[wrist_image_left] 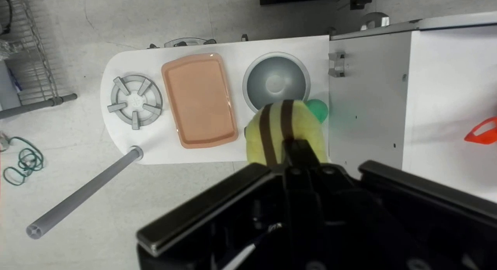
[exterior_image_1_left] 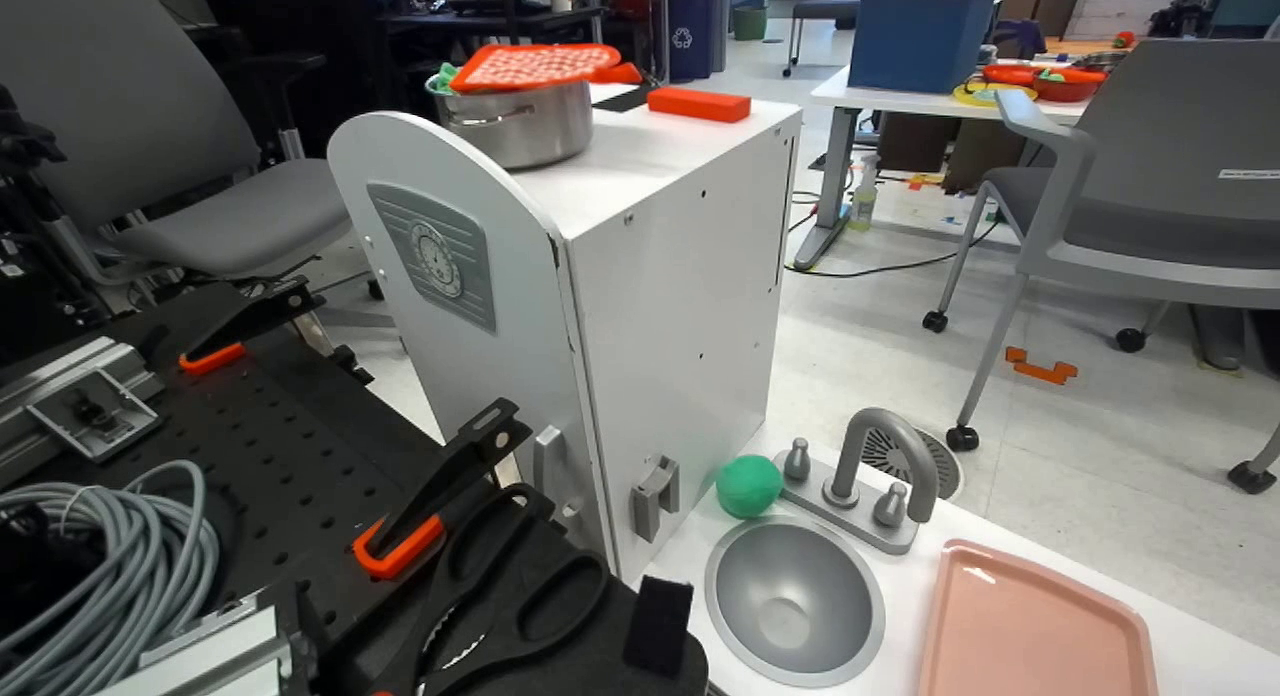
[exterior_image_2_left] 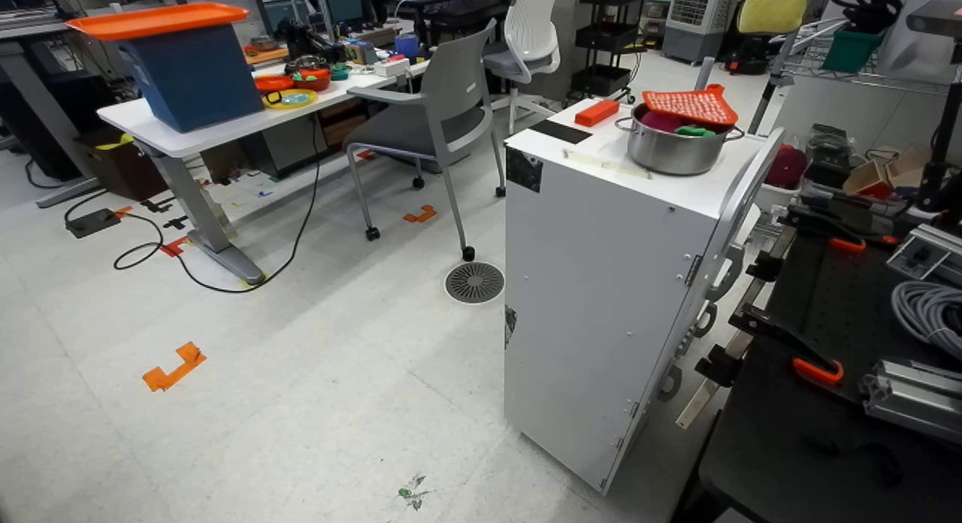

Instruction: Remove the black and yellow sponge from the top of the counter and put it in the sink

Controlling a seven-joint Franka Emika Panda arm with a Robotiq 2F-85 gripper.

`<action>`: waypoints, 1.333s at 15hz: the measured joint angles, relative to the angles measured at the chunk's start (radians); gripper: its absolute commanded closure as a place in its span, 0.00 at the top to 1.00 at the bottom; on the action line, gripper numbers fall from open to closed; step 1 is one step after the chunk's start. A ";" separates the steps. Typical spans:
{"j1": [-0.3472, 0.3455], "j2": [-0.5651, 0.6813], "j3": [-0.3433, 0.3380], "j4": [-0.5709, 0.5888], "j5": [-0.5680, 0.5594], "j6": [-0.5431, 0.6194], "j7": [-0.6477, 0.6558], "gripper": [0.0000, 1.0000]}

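The sponge (wrist_image_left: 279, 126), yellow with dark stripes, hangs at my gripper's tips in the wrist view. My gripper (wrist_image_left: 297, 147) is shut, its fingertips together on the sponge. In the wrist view the sponge overlaps the lower edge of the sink (wrist_image_left: 273, 68) and hides the faucet. The sink is an unfilled round metal bowl and also shows in an exterior view (exterior_image_1_left: 795, 606). The tall white counter (wrist_image_left: 369, 103) stands to the right in the wrist view and shows in both exterior views (exterior_image_1_left: 680, 316) (exterior_image_2_left: 594, 282). My gripper is not visible in either exterior view.
A green ball (exterior_image_1_left: 748, 486) sits beside the grey faucet (exterior_image_1_left: 870, 466). A pink tray (wrist_image_left: 200, 103) and a burner (wrist_image_left: 136, 101) share the sink's surface. A grey post (wrist_image_left: 89, 190) rises there. A metal pot (exterior_image_2_left: 673, 147) and an orange block (exterior_image_2_left: 597, 113) stand on the counter.
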 measured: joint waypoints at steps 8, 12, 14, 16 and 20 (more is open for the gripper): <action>0.000 0.020 0.000 0.013 -0.025 0.026 0.052 0.47; 0.000 0.021 0.000 0.015 -0.025 0.030 0.060 0.77; 0.000 0.021 0.000 0.015 -0.025 0.031 0.060 0.92; 0.000 0.021 0.000 0.015 -0.025 0.032 0.060 1.00; 0.001 0.020 0.003 0.015 -0.025 0.039 0.060 1.00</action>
